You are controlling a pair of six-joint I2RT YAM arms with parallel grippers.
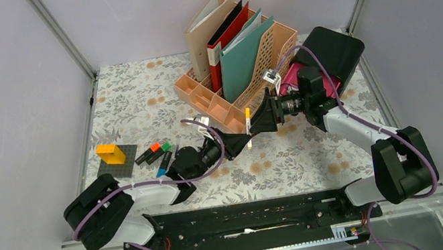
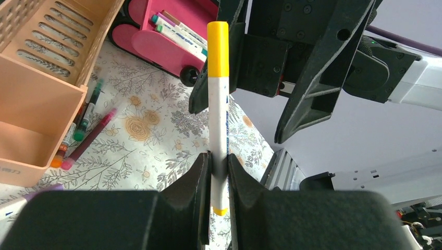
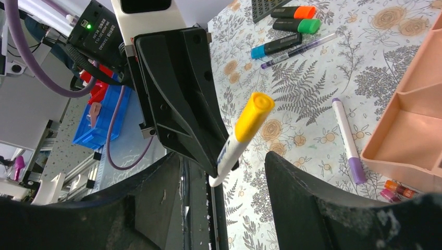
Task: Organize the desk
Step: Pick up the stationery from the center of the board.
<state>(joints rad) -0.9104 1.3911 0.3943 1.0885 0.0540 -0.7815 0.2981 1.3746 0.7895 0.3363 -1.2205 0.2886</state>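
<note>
Yellow-capped marker (image 2: 218, 104) is held roughly level by left gripper (image 2: 218, 164), pinched narrow on the lower barrel, above desk (image 1: 133, 99) just in front of file rack (image 1: 229, 106). Right gripper (image 3: 224, 156) is spread wide about the cap end. Marker is judged light, stiff and smooth, best gripped on the barrel below the cap.

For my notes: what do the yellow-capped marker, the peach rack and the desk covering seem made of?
Yellow-capped marker: smooth plastic, slightly glossy; light sheen on the barrel. Peach rack: moulded plastic, matte; slotted walls, even colour. Desk covering: probably printed cloth or vinyl; flat floral print, weave too fine to tell.
</note>
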